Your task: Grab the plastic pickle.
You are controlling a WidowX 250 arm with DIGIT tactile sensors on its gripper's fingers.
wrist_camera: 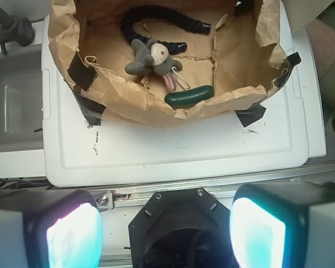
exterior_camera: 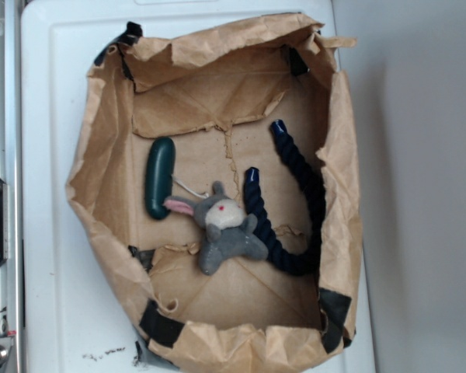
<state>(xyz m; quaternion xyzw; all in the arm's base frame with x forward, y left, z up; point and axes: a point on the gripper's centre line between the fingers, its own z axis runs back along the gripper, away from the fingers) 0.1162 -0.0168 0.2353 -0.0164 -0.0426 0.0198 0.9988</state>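
Observation:
The plastic pickle (exterior_camera: pixel 159 177) is a smooth dark green capsule lying on the brown paper floor of the box, left of centre. In the wrist view the pickle (wrist_camera: pixel 189 96) lies just behind the crumpled near paper wall. My gripper (wrist_camera: pixel 166 233) is open, its two pale fingers wide apart at the bottom of the wrist view, well short of the box and over the black mount, nothing between them. The gripper does not appear in the exterior view.
A grey plush bunny (exterior_camera: pixel 224 225) with pink ears lies right beside the pickle's lower end. A dark navy rope (exterior_camera: pixel 291 202) curves along the right side. A crumpled brown paper box (exterior_camera: pixel 109 256) with black tape encloses all three on a white board (wrist_camera: pixel 173 151).

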